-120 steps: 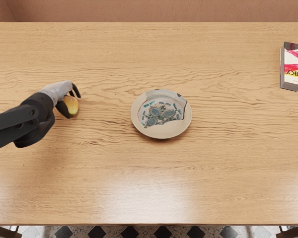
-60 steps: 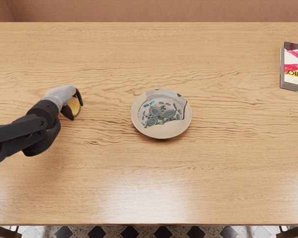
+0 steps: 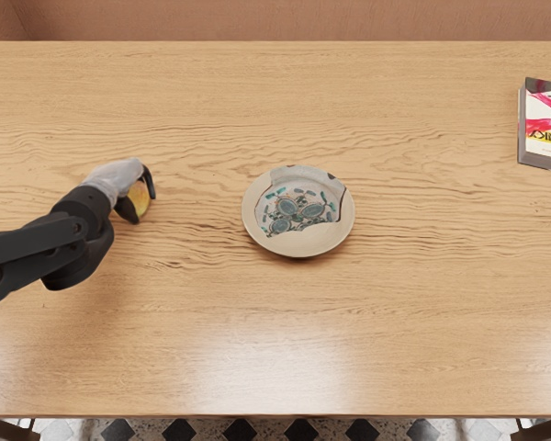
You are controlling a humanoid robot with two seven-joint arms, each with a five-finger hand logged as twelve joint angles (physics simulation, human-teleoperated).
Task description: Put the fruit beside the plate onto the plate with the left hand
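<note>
Left hand with fingers curled around a small rounded yellow fruit, mostly hidden by dark fingertips, at the wooden counter surface, well left of the plate. The cream plate bears a teal pattern. Book at right edge: its pink-and-black cover lettering is too cropped to read.
</note>
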